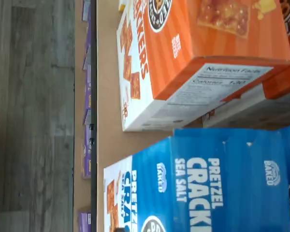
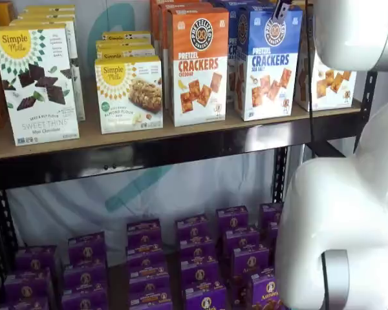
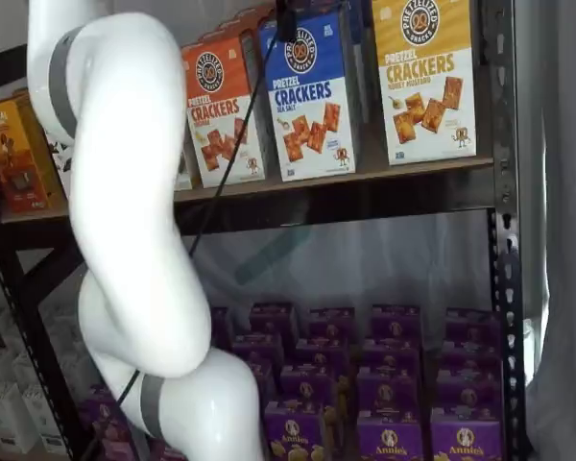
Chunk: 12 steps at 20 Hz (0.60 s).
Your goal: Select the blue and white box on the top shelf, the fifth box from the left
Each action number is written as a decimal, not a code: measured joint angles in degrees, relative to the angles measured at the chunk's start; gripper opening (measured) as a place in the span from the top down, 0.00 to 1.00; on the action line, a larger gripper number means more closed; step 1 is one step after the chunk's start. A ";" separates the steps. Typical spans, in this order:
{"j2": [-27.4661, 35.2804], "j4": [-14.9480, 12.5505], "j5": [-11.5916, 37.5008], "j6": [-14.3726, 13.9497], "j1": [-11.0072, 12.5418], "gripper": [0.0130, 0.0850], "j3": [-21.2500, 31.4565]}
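The blue and white box (image 2: 268,61) stands upright on the top shelf (image 2: 181,139), with "PRETZEL CRACKERS SEA SALT" on its blue upper half. It shows in both shelf views (image 3: 312,96) and fills the near part of the wrist view (image 1: 208,183). My gripper (image 2: 281,10) shows only as a black finger tip with a cable at the box's top edge, also seen in a shelf view (image 3: 286,21). No gap between fingers shows, so I cannot tell its state. The shelf's tan board (image 1: 108,96) shows in the wrist view.
An orange Cheddar box (image 2: 197,64) stands close beside the blue one on its left. A yellow-topped cracker box (image 3: 427,77) stands to its right. Simple Mills boxes (image 2: 35,84) sit further left. Purple boxes (image 2: 181,258) fill the lower level. My white arm (image 3: 125,192) crosses in front.
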<state>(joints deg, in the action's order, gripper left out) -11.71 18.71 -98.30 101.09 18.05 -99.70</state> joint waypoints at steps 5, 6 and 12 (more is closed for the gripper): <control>0.62 -1.12 0.74 0.27 -0.49 0.00 0.58; 0.71 -1.26 0.76 0.31 -0.55 0.00 0.65; 1.32 -2.71 -0.37 0.25 -1.14 0.00 0.05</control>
<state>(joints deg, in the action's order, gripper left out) -10.39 16.00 -98.67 101.34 16.90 -99.65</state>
